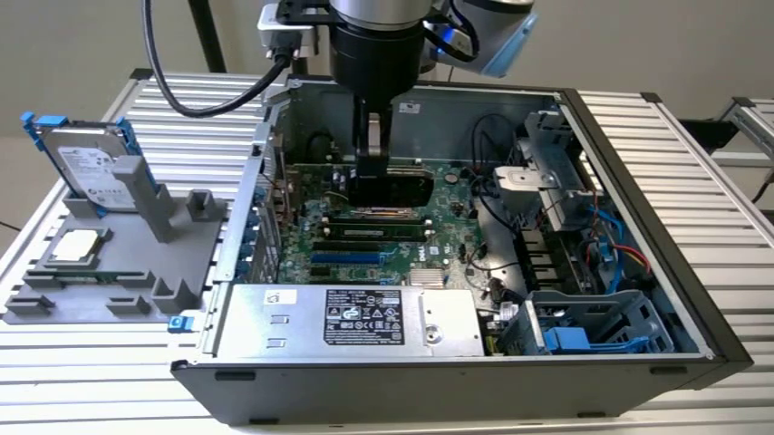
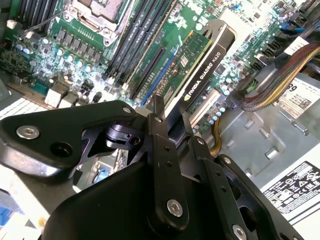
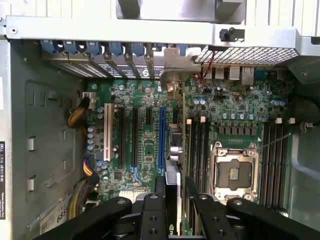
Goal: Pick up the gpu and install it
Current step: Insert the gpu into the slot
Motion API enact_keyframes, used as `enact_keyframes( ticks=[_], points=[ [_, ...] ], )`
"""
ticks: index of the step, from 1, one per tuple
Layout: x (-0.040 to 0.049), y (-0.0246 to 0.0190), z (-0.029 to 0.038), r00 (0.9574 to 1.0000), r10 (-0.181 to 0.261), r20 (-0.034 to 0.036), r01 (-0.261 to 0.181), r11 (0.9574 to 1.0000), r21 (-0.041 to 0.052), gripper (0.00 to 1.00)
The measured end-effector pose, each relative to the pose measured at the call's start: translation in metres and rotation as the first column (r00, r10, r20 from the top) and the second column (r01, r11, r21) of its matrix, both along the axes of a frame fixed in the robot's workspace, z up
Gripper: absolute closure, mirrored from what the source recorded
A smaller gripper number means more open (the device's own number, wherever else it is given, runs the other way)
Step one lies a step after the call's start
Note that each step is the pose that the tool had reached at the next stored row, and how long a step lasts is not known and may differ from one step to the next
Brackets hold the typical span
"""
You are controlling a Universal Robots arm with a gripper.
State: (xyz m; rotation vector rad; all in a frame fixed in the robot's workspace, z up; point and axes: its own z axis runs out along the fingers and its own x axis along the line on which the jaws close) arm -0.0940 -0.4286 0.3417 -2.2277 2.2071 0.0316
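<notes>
The gpu (image 1: 405,188) is a black card that hangs upright inside the open computer case (image 1: 629,181), just above the green motherboard (image 1: 362,256). My gripper (image 1: 372,170) comes down from above and is shut on the card's upper edge. In the second wrist view the gpu (image 2: 200,70) runs away from the gripper (image 2: 172,117), with its green back toward the memory slots. In the first wrist view the gpu (image 3: 173,150) shows edge-on between the fingers (image 3: 160,187), beside the long blue slot (image 3: 161,140) and close to the rear bracket openings (image 3: 150,65).
On the exterior view's left, a grey holder (image 1: 109,272) carries a silver hard drive (image 1: 91,168) and a square CPU chip (image 1: 75,245). Inside the case are the power supply (image 1: 351,317), cable bundles (image 1: 604,249), a drive cage (image 1: 581,331) and the open CPU socket (image 3: 235,170).
</notes>
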Motion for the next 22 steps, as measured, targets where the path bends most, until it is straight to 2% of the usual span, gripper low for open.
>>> enact_keyframes(
  ticks=[22],
  points=[
    [0.0000,0.0000,-0.0060,1.0000,0.000,0.0000,0.000,1.0000,-0.0001,1.00]
  ],
)
